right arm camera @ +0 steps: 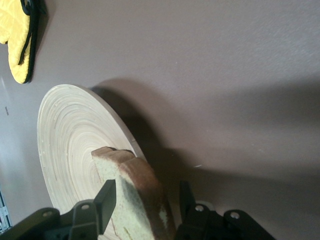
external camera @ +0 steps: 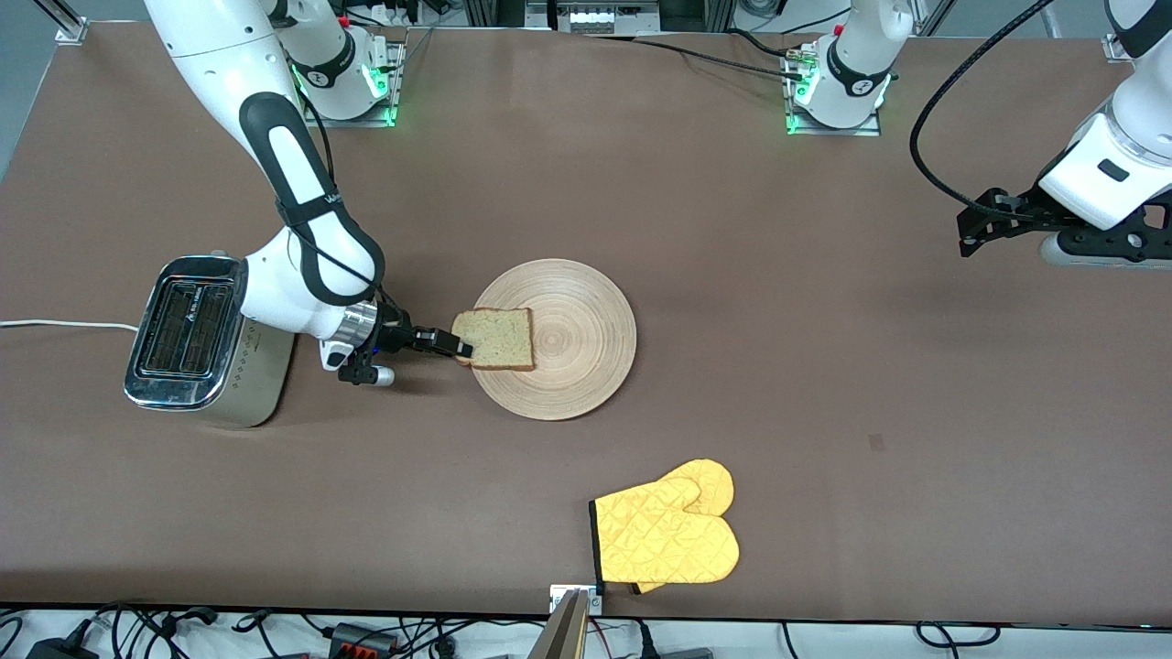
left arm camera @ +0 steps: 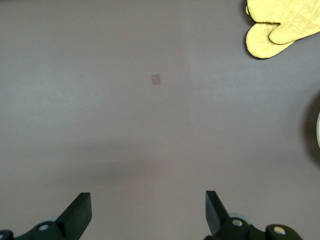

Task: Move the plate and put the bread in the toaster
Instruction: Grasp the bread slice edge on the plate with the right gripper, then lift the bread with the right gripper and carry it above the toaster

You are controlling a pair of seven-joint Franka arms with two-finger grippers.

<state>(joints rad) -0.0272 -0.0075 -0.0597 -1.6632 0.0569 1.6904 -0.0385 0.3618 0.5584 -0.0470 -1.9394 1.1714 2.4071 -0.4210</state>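
Note:
The light-wood plate (external camera: 577,366) lies in the middle of the table. The brown bread slice (external camera: 499,337) lies on the part of the plate toward the right arm's end, its edge over the rim. My right gripper (external camera: 462,348) reaches in level from the toaster's side, one finger above and one below that edge, closing on the bread. In the right wrist view the bread (right arm camera: 125,175) fills the gap of the gripper (right arm camera: 145,187) over the plate (right arm camera: 65,135). The chrome-topped toaster (external camera: 188,334) stands beside the right arm, both slots empty. My left gripper (external camera: 971,233) waits open and empty over bare table (left arm camera: 148,200).
A yellow oven mitt (external camera: 668,535) lies near the table's front edge, nearer to the camera than the plate; it also shows in the left wrist view (left arm camera: 282,22) and the right wrist view (right arm camera: 15,45). The toaster's white cord (external camera: 55,324) runs off the right arm's end.

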